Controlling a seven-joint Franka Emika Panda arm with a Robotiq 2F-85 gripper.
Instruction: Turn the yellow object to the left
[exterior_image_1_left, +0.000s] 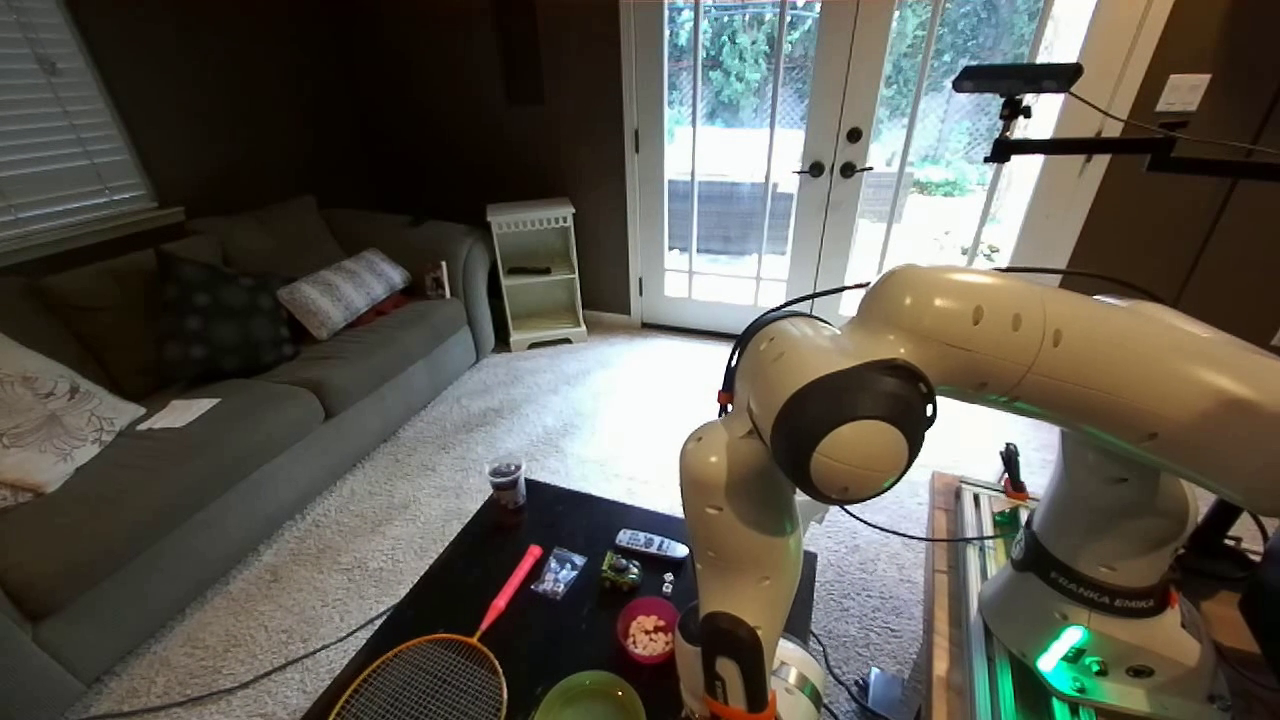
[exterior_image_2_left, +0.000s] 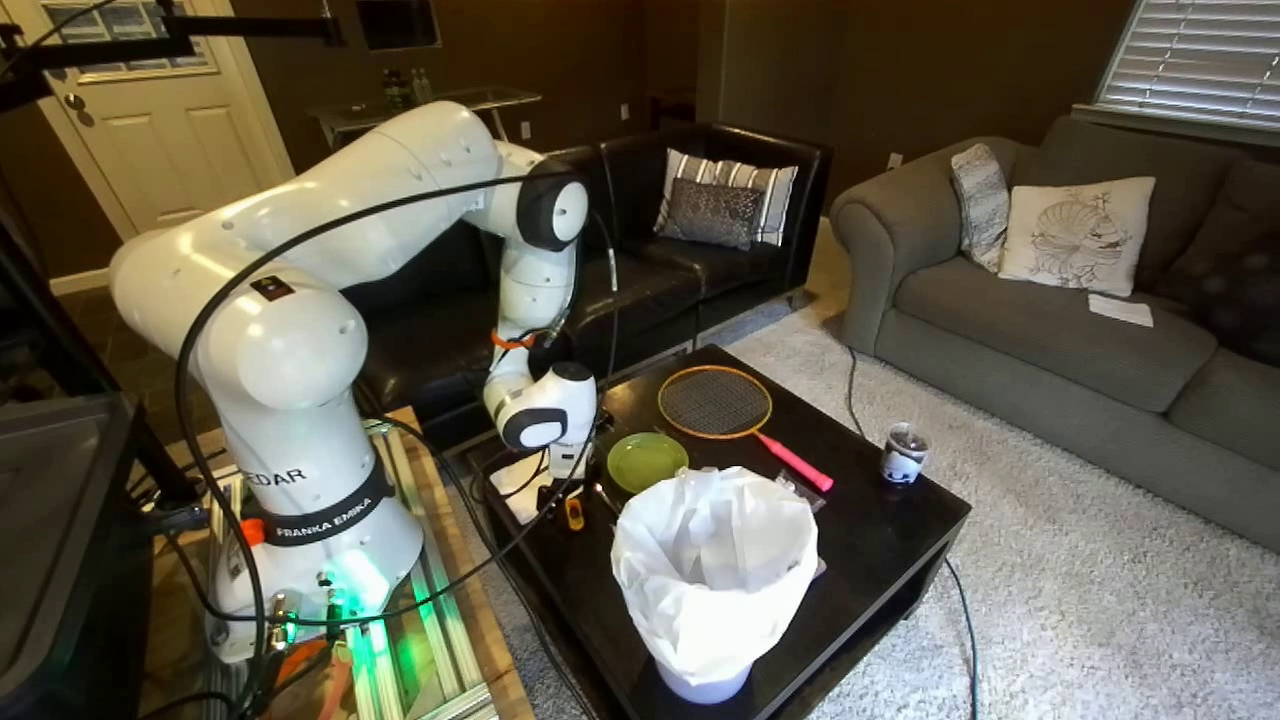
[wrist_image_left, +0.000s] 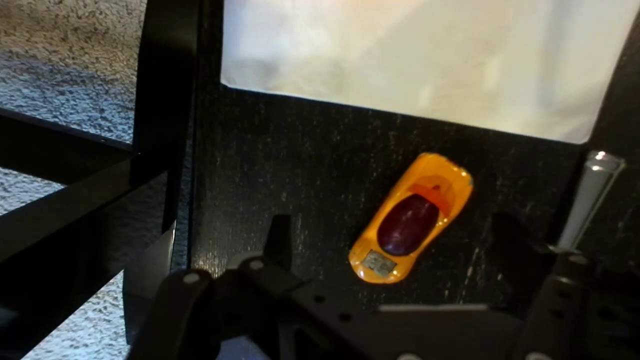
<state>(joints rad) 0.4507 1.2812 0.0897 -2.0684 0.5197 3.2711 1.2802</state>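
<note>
The yellow object is a small toy car (wrist_image_left: 407, 225) with a dark purple canopy and an orange strip. It lies slanted on the black table (wrist_image_left: 280, 155) in the wrist view, one end toward the upper right. In an exterior view, the car (exterior_image_2_left: 574, 514) shows as a small yellow spot by my gripper (exterior_image_2_left: 562, 494). My gripper (wrist_image_left: 393, 222) is open, its dark fingers apart on either side of the car in the wrist view. Nothing is held between them. I cannot tell the exact height above the table. The gripper and the car are out of view in the remaining exterior view.
A white sheet (wrist_image_left: 400, 60) lies beside the car, and a shiny rod-like handle (wrist_image_left: 590, 195) lies to its right. A green plate (exterior_image_2_left: 647, 461), a racket (exterior_image_2_left: 716, 402), a lined white bin (exterior_image_2_left: 712, 590) and a pink bowl (exterior_image_1_left: 648, 630) stand on the table.
</note>
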